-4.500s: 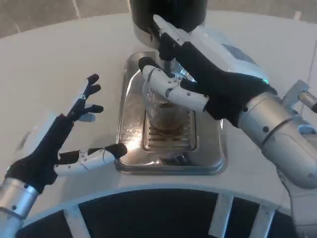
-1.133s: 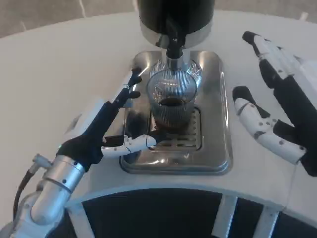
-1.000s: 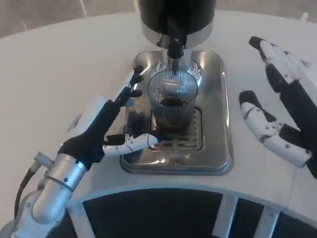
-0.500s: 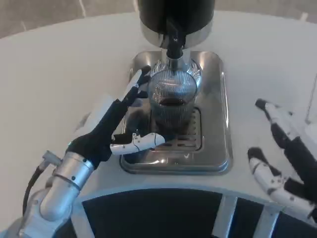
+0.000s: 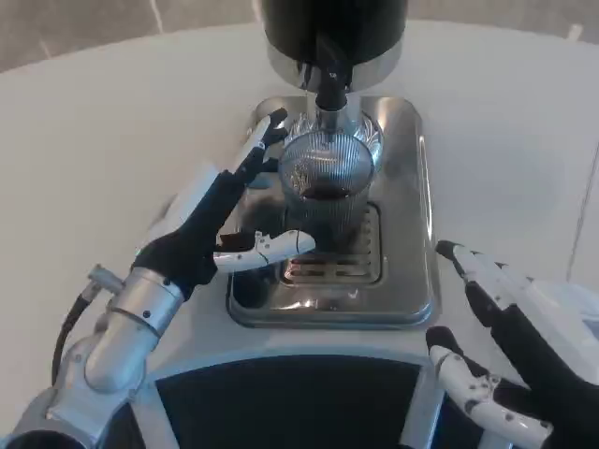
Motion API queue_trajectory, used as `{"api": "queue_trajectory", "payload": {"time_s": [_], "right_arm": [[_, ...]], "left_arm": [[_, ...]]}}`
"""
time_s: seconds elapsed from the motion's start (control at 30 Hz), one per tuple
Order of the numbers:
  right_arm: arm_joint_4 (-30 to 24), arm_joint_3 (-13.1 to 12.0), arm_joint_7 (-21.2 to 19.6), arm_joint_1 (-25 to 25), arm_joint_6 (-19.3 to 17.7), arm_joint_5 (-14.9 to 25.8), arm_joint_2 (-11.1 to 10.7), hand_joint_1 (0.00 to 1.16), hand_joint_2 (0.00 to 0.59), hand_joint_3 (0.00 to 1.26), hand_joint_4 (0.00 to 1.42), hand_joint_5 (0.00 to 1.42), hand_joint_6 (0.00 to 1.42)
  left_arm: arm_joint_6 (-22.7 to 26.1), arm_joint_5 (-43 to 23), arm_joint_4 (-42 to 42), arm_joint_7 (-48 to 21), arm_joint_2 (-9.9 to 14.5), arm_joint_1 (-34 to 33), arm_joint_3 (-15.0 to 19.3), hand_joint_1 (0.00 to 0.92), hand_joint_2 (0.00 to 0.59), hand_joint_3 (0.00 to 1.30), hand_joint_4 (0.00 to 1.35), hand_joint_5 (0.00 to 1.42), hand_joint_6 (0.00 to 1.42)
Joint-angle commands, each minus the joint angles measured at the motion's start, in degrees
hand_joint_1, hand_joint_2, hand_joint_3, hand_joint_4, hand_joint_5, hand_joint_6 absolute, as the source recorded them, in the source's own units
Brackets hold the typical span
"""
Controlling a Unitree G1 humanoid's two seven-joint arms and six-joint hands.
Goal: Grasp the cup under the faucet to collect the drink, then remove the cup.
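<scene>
The left hand point(image 5: 220, 220), fingers spread, flanks the ribbed clear glass cup point(image 5: 324, 187) of dark drink without gripping; the right hand point(image 5: 505, 360) hovers spread, empty.

A white table point(image 5: 112, 122) carries a shiny metal drip tray point(image 5: 416, 234) under a black dispenser point(image 5: 332, 33).

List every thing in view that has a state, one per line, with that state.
cup: upright on the tray under the faucet, dark drink inside
faucet: above the cup, no stream visible
tray: flat on the table
left hand: fingers spread beside the cup
right hand: fingers spread, holding nothing
</scene>
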Motion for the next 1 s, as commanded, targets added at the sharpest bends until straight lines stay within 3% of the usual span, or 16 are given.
{"api": "queue_trajectory", "payload": {"time_s": [0.03,1.0], "right_arm": [[-0.9,0.2,1.0,1.0,-1.4,-0.8,1.1,0.12,0.557,0.00,0.00,0.00,0.00],[-0.9,3.2,0.7,4.2,-3.3,-3.1,4.5,0.14,0.571,0.00,0.00,0.00,0.00]], "left_arm": [[-1.0,-0.4,2.3,-1.1,-0.6,-1.4,-0.3,0.455,0.097,0.00,0.00,0.20,0.26],[-1.6,0.0,8.1,-3.9,-1.2,-6.0,-1.4,0.455,0.098,0.00,0.00,0.24,0.29]]}}
